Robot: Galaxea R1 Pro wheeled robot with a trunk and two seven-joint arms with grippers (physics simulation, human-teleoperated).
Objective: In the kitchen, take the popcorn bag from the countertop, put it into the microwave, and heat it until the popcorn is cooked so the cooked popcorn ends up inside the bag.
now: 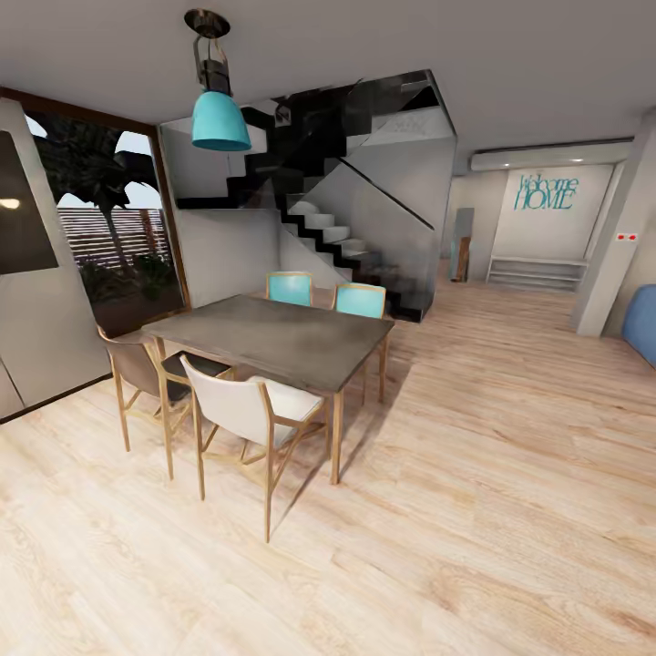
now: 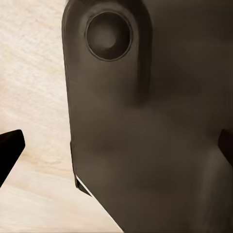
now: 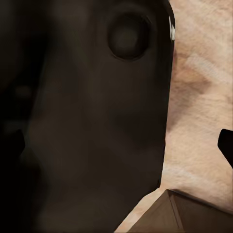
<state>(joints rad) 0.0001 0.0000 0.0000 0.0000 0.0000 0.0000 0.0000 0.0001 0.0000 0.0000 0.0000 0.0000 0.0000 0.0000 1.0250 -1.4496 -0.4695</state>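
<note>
Dark robot housing [image 2: 150, 126] is recorded closest to the left wrist camera, a round recessed fitting [image 2: 108, 35] set into it; a like dark housing [image 3: 92, 116] stands before the right wrist camera.

Left gripper [image 2: 116, 145]: two dark fingertips are caught at opposite edges of the left wrist view, one [image 2: 9, 148] and the other [image 2: 226, 145], well apart, nothing between them but the housing and pale floor. Jaws are judged spread.

Right gripper: one dark fingertip [image 3: 226, 144] is seen at the edge of the right wrist view; its partner is lost in the dark housing, so the state cannot be told. A brown box-like corner [image 3: 167, 213] is cut off by the frame and cannot be identified.

Wood plank floor [image 1: 492, 510]: light, seen under both wrists and across the head view.

Dining table [image 1: 273, 339]: grey top, wooden legs, ringed by a white chair [image 1: 246, 412], a brown chair [image 1: 141, 369] and two teal chairs [image 1: 290, 289].

Further out: teal pendant lamp [image 1: 220, 120], dark staircase [image 1: 337, 228], "Welcome HOME" wall lettering [image 1: 545, 192], large window [image 1: 109, 228].

Popcorn bag, microwave, countertop: not located from this position; the room entered is a dining area. Direction to the kitchen cannot be settled, nor which arm is nearer; travel is judged the next requirement.
</note>
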